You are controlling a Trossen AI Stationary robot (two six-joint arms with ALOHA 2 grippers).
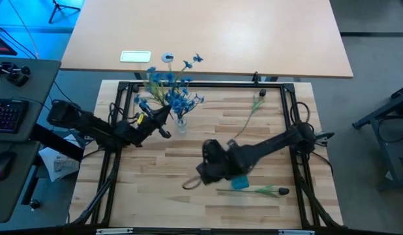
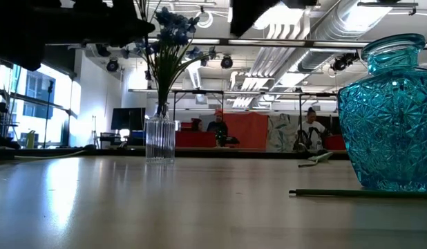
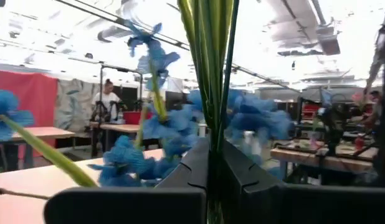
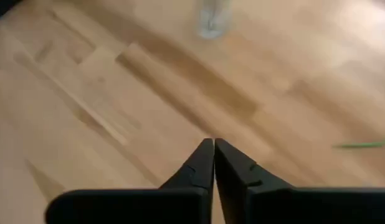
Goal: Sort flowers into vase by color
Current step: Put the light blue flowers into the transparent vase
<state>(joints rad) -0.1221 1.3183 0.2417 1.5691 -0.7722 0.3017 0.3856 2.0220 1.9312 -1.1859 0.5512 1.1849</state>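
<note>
The left hand (image 3: 215, 163) is clenched on the green stems (image 3: 211, 68) of the blue flowers (image 1: 170, 91). The right hand (image 4: 213, 163) is clenched on nothing, above the surface (image 4: 118, 93).

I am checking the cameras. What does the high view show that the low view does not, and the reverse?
Only the high view shows both arms in full, with the left gripper at the blue flowers and the right gripper well above the table. Only the low view shows the blue vase's cut pattern and people in the room behind. Both show the clear vase holding blue flowers.
</note>
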